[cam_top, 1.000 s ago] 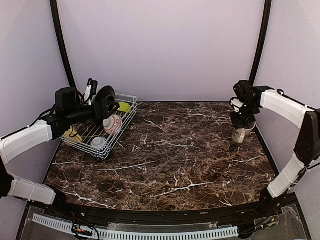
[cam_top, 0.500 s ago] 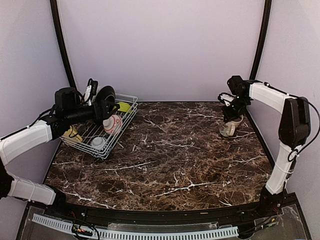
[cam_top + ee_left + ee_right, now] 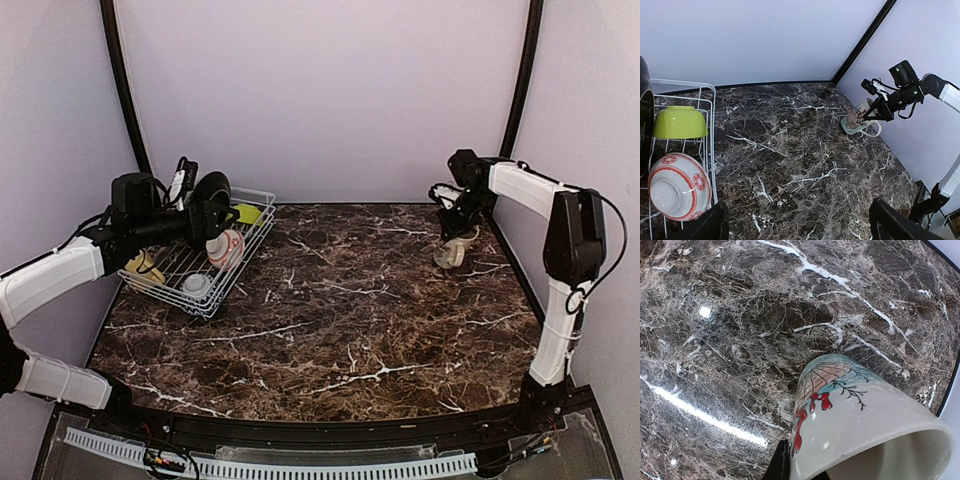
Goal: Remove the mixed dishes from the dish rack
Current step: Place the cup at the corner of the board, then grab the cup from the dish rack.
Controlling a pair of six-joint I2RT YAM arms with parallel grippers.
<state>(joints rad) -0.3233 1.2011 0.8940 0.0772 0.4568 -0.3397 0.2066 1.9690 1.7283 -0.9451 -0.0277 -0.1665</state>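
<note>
1. At the desk's (image 3: pixel 350 330) left, the dish rack (image 3: pixel 215 300) holds a small white bowl (image 3: pixel 196 285) at its near end, with a yellow mug (image 3: pixel 145 266) beside it.
2. The left gripper (image 3: pixel 797 227) hovers over the rack, jaws spread wide.
3. Farther back in the rack sit a red-and-white bowl (image 3: pixel 677 187) and a lime-green bowl (image 3: pixel 680 122).
4. At the far right, the right gripper (image 3: pixel 878 111) has its jaws pinching the cream patterned mug (image 3: pixel 856 120), which is tilted low over the desk.
</note>
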